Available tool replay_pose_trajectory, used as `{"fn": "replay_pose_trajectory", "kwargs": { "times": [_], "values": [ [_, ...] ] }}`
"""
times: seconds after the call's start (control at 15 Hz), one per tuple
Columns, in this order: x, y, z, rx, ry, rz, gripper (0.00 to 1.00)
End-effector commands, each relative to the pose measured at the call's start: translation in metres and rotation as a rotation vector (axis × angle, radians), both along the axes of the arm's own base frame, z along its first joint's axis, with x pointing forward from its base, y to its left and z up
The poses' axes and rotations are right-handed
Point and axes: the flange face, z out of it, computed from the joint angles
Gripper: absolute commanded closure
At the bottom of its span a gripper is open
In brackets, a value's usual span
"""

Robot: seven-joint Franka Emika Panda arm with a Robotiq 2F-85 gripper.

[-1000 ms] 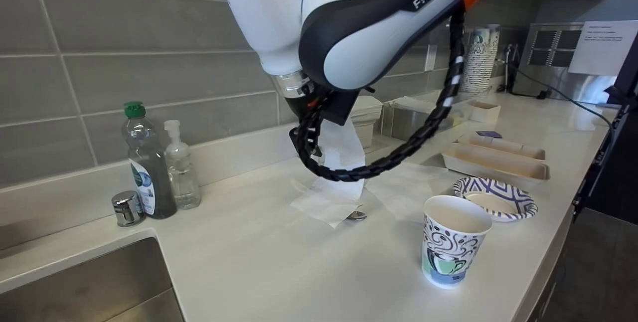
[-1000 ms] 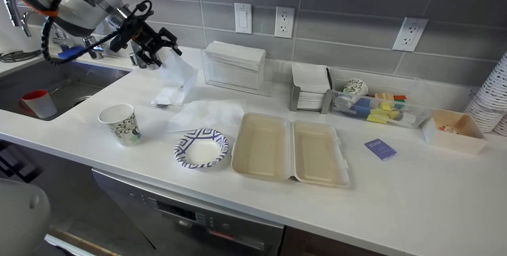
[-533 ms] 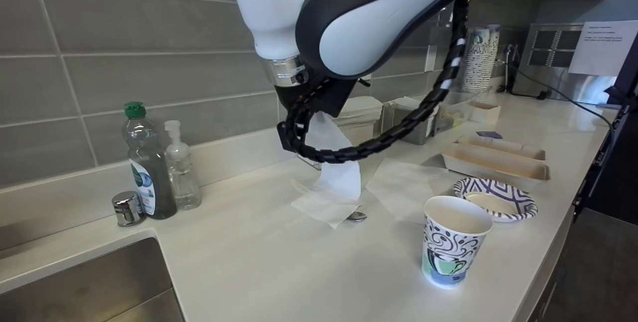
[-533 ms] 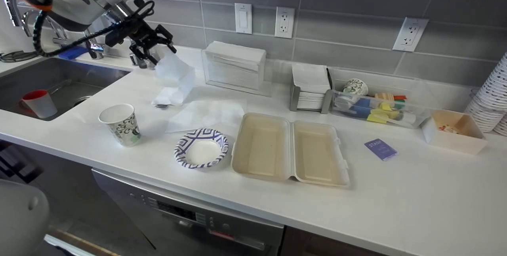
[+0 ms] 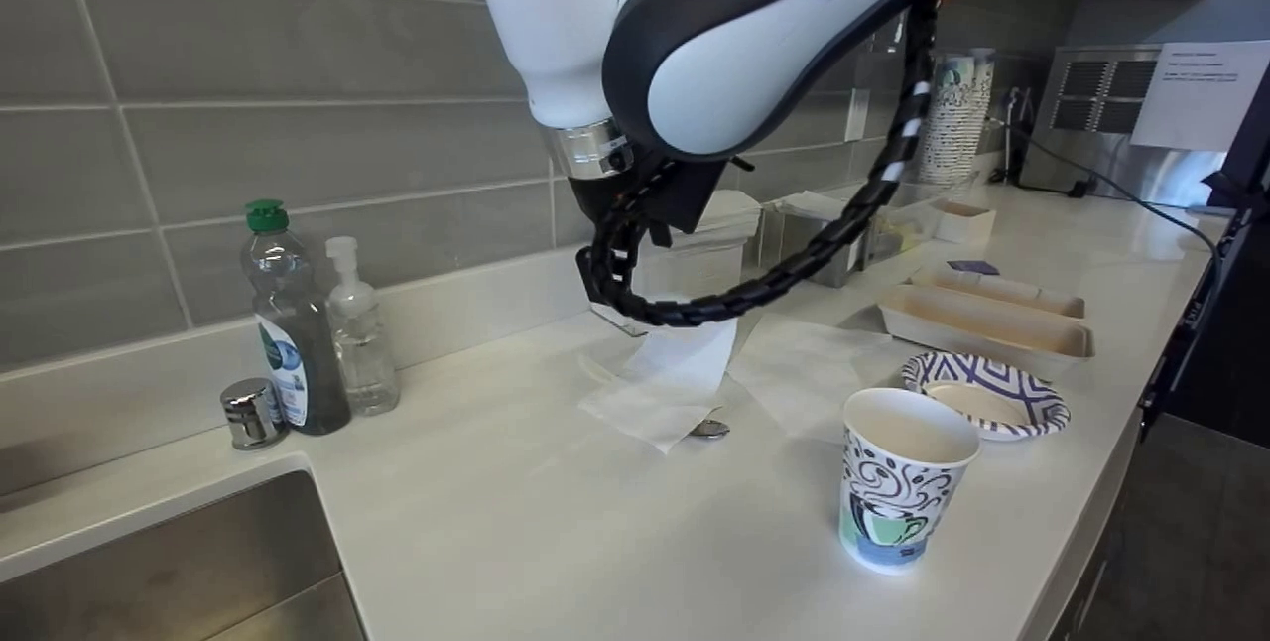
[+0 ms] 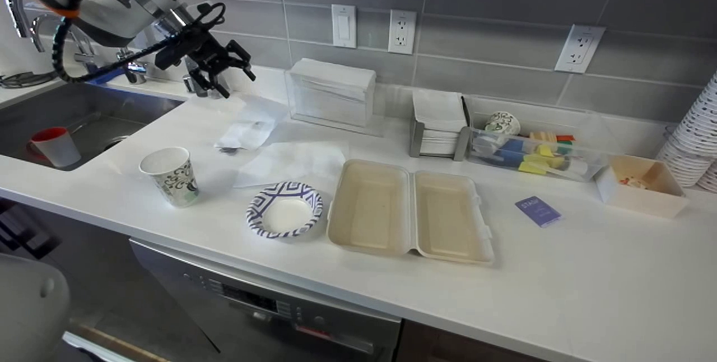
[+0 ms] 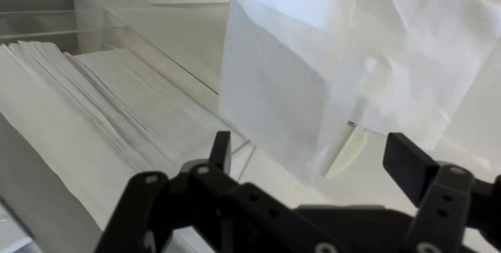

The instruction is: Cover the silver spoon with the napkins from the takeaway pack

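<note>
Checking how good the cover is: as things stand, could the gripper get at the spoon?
Probably not cleanly: a napkin lies over the spoon, with just one end showing in both exterior views. The gripper is open and holds nothing.

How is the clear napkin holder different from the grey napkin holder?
The clear holder has see-through sides; the grey holder has opaque sides. The clear holder is wider than the grey holder. The clear holder stands nearer the gripper; the grey holder stands farther. Both hold white napkins.
</note>
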Motion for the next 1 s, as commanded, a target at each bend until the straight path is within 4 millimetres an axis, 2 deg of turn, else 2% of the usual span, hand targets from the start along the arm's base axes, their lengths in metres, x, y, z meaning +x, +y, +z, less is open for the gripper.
{"fn": "replay_pose_trajectory", "kwargs": {
  "times": [0.0, 0.07, 0.2, 0.27, 0.33, 0.4, 0.47, 0.67, 0.93],
  "values": [
    [0.001, -0.009, -0.009, -0.107, -0.046, -0.018, 0.00],
    [-0.007, 0.007, 0.000, 0.122, 0.070, 0.061, 0.00],
    [-0.010, 0.003, -0.009, 0.023, 0.074, 0.001, 0.00],
    [-0.015, 0.009, -0.004, 0.093, 0.123, 0.027, 0.00],
    [-0.016, 0.006, -0.006, 0.029, 0.105, -0.010, 0.00],
    [-0.023, 0.011, 0.002, 0.154, 0.174, 0.052, 0.00],
    [-0.028, 0.009, 0.000, 0.135, 0.196, 0.023, 0.00],
    [-0.048, 0.004, 0.017, 0.231, 0.211, 0.058, 0.00],
    [-0.084, -0.016, 0.041, 0.336, 0.179, 0.058, 0.00]
  ]
}}
